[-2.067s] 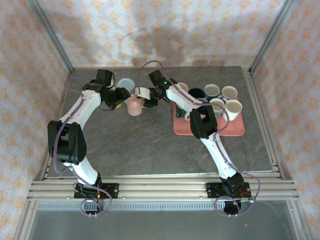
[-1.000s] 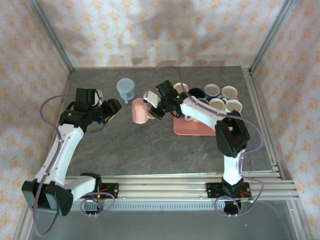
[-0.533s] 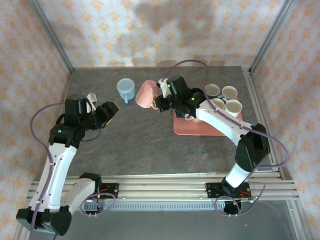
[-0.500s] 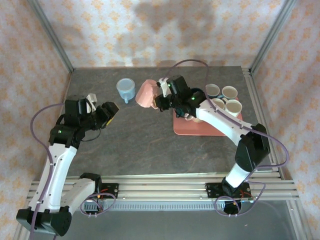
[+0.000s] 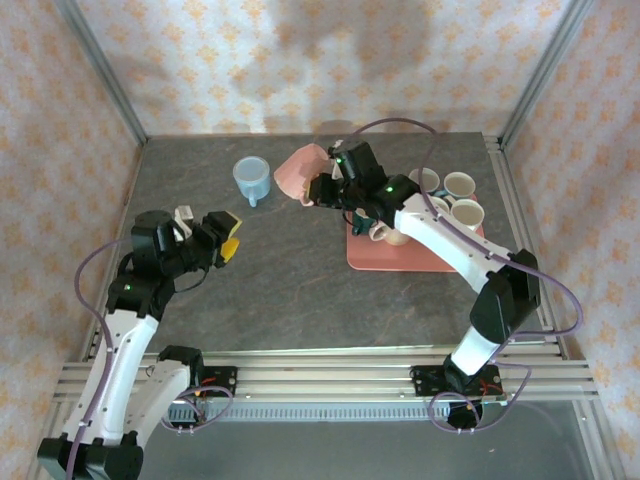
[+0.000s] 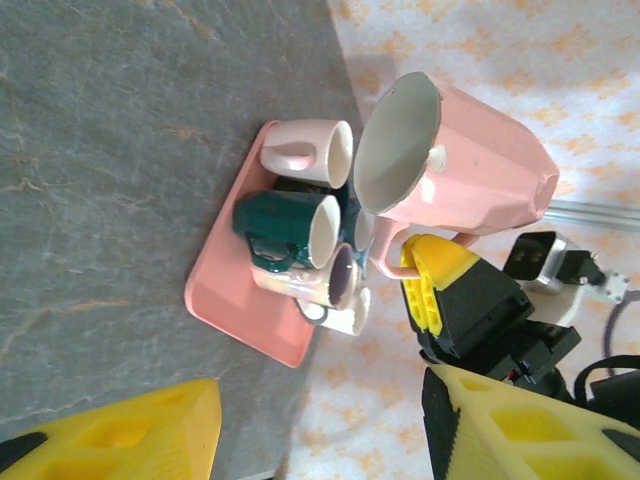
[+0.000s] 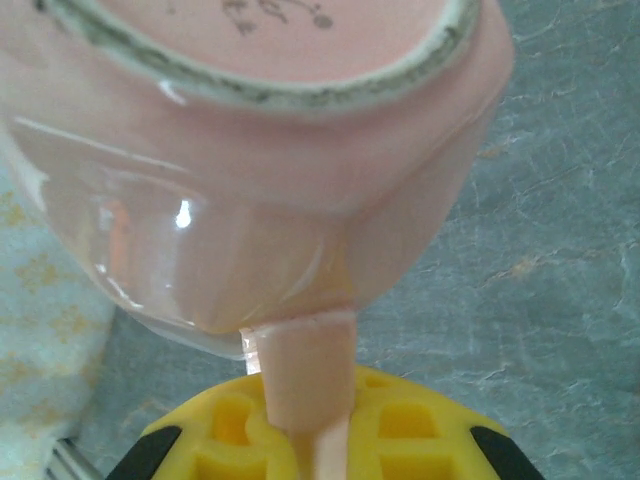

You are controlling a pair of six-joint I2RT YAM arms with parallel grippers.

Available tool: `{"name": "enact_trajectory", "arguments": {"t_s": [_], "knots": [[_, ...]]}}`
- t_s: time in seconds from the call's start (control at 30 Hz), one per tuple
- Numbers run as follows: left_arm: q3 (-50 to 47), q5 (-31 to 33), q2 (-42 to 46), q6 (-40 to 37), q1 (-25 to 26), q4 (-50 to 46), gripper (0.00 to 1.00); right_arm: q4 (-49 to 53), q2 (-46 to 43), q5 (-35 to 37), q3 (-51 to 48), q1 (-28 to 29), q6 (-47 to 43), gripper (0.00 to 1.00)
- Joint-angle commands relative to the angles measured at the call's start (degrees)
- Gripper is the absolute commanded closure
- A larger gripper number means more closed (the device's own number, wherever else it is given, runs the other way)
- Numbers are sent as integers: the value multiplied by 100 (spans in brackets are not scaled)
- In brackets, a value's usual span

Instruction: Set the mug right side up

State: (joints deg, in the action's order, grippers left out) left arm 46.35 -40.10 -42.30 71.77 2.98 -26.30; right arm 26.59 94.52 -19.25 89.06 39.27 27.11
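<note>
mug (image 5: 300, 172): pink, tilted, held above the bench (image 5: 300, 290)
right fingers (image 7: 400, 445): clamped on the mug handle
left fingers (image 6: 130, 430): apart, empty
base print (image 7: 270, 22): unreadable

Gloss against matt
We see the pink mug (image 7: 250, 200) glazed and glossy, its base ring rough; the table (image 5: 300, 290) matt, stone-veined; the tray (image 6: 235, 305) smooth and matt.

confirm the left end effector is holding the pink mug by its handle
Not quite: it is the right end effector that is holding the pink mug by its handle, as the right wrist view shows. The left end effector is open and holds nothing.
</note>
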Motion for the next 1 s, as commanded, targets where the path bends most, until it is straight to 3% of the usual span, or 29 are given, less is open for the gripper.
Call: {"name": "enact_trajectory", "arguments": {"t_s": [0.0, 0.23, 0.5, 0.67, 0.8, 0.97], "knots": [[-212, -46, 296, 756, -17, 284, 44, -393, -27, 84, 505, 124, 772, 100], [-376, 241, 849, 1137, -17, 380, 43, -578, 71, 97, 610, 313, 1531, 100], [-50, 127, 258, 58, -17, 216, 43, -638, 52, -59, 715, 336, 2191, 100], [518, 90, -123, -337, -18, 99, 43, -1228, -106, -145, 379, 336, 3001, 100], [464, 43, -126, 246, 13, 356, 43, -1749, -313, -54, 56, 345, 3576, 100], [-21, 400, 92, 1560, 421, 1257, 44, -2406, -561, 74, -382, 388, 3943, 100]]}}
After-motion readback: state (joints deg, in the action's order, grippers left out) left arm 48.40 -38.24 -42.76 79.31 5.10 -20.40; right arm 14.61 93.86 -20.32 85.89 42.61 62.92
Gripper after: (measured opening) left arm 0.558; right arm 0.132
